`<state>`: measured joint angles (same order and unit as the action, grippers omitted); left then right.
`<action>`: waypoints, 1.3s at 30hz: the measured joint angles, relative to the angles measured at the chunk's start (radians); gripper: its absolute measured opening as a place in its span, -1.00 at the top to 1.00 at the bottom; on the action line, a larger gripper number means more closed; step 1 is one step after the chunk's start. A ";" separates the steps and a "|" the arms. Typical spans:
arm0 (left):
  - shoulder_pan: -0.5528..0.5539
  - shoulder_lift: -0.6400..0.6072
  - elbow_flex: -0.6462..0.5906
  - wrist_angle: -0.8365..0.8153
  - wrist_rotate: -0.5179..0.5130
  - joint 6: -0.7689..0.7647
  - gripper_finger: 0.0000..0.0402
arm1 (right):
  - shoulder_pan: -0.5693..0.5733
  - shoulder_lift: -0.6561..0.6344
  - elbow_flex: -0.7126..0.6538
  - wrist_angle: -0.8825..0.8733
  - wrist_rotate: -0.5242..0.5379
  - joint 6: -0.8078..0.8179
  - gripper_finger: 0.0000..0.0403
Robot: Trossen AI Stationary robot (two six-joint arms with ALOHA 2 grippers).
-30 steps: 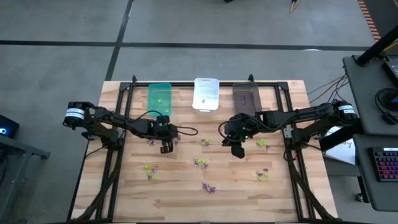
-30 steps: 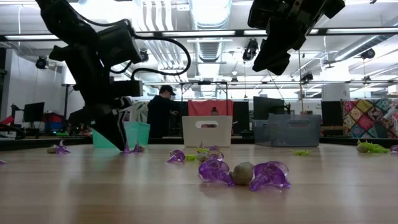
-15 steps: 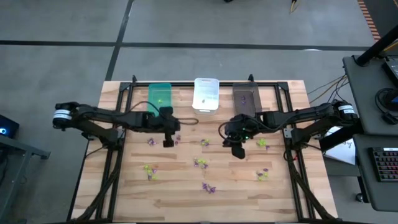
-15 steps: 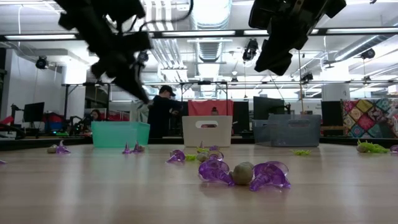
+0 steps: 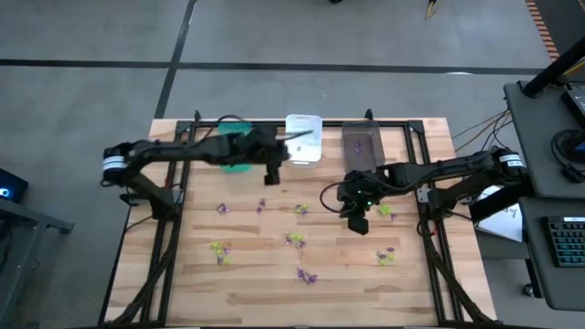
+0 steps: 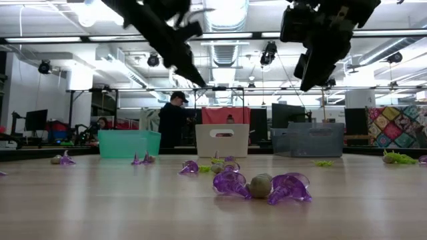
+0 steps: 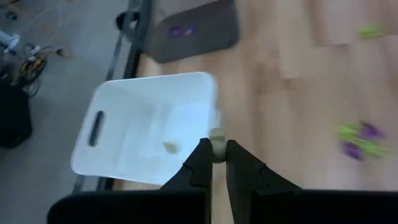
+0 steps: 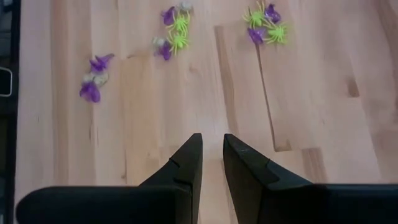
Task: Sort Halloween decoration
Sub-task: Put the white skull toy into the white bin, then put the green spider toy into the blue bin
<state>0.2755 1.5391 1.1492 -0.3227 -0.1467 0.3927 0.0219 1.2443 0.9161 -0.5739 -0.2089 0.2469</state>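
Pinching a small greyish round plastic trinket [image 7: 216, 147] in my left gripper [image 7: 215, 163], I judge the open white rectangular plastic bin [image 7: 118, 106], just far-right of it, my drop target, the right gripper [image 5: 358, 222] idling, slightly parted and empty.
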 joint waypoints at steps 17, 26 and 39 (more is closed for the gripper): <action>0.278 0.417 0.316 0.008 0.187 0.040 1.00 | 0.000 -0.063 -0.010 0.009 0.055 -0.091 0.72; 0.303 0.495 0.372 -0.007 0.190 -0.003 0.80 | 0.000 -0.063 -0.011 0.013 0.055 -0.067 0.72; 0.287 0.460 0.373 -0.058 0.191 -0.045 0.40 | 0.000 -0.063 -0.011 0.030 0.055 0.000 0.72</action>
<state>0.5624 1.9987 1.5223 -0.3804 0.0442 0.3475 0.0219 1.1812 0.9047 -0.5440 -0.1543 0.2464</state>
